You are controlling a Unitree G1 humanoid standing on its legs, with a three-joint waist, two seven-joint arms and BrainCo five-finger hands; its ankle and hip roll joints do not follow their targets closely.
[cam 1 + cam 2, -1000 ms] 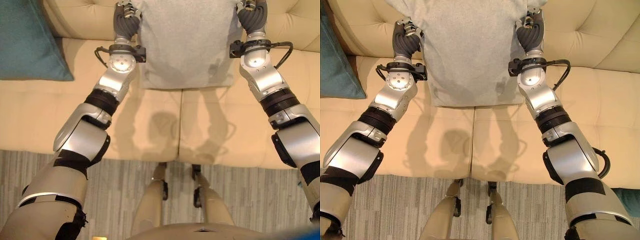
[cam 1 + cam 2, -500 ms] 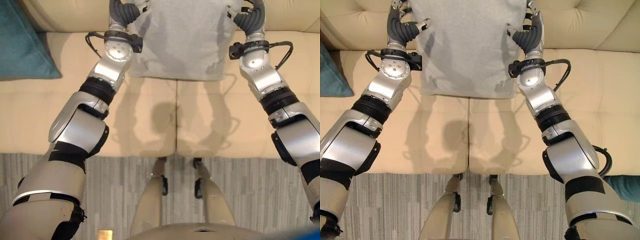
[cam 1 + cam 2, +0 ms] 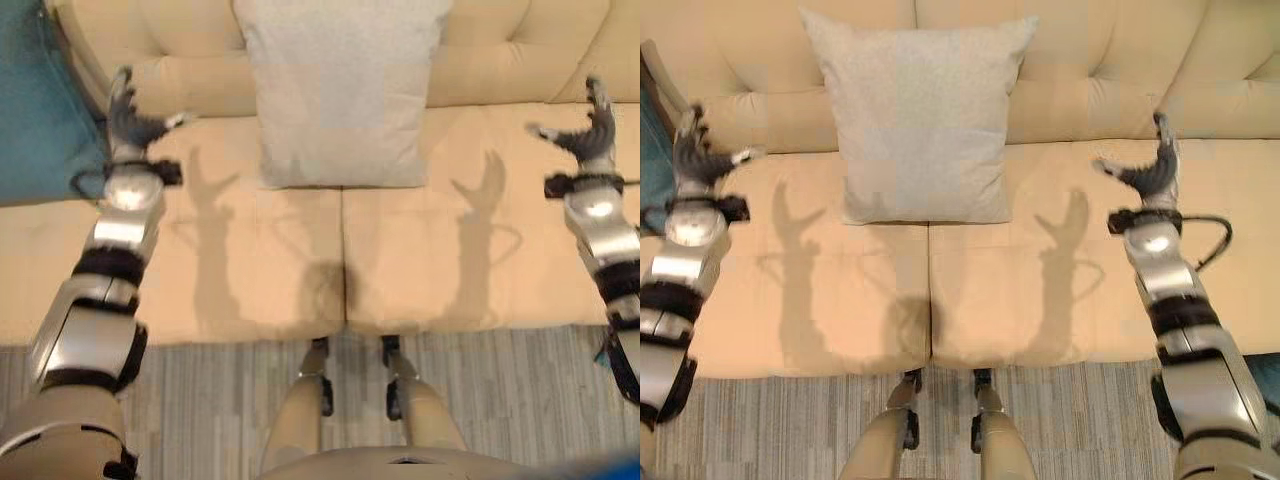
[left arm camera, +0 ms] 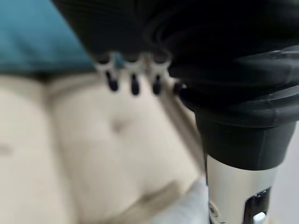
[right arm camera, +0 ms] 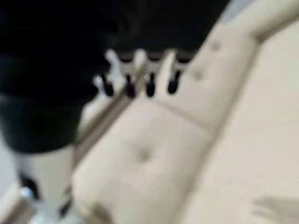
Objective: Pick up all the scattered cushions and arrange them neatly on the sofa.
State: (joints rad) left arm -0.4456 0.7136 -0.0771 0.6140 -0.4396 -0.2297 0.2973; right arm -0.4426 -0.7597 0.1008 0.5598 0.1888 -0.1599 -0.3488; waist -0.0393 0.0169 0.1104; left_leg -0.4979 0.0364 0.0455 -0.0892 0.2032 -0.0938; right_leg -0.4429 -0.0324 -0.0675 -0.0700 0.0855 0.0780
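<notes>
While both arms spread wide w/ nothing in them, the grey cushion [image 3: 920, 120] stands propped upright against the backrest of the cream sofa [image 3: 1060, 290], approx. centred, its lower edge resting on the seat across the seam between the two seat pads, about evenly on each side. Left hand [image 3: 128, 122] hangs above the left seat pad, fingers straight & splayed, thumb out toward the cushion, well apart from it; nothing held. It sits just beside the teal cushion [image 3: 40, 110], which leans at the sofa's left end against the backrest; can't tell if hand & teal fabric touch. Right hand [image 3: 1148, 170] hangs over the right seat pad, also w/ fingers straight & spread, thumb pointing inward, empty, well apart from the grey cushion. Shadows of both hands fall on the seat pads either side of the cushion. In the left wrist view the hand's dark fingertips [image 4: 134, 86] extend straight over tufted cream upholstery, w/ teal fabric beyond them. In the right wrist view the fingertips [image 5: 149, 87] likewise extend straight over the tufted backrest. Striped grey rug [image 3: 790, 430] lies in front of the sofa. A bit of teal shows at the lower right edge by the right arm, on the floor; too little visible to say what it is.
</notes>
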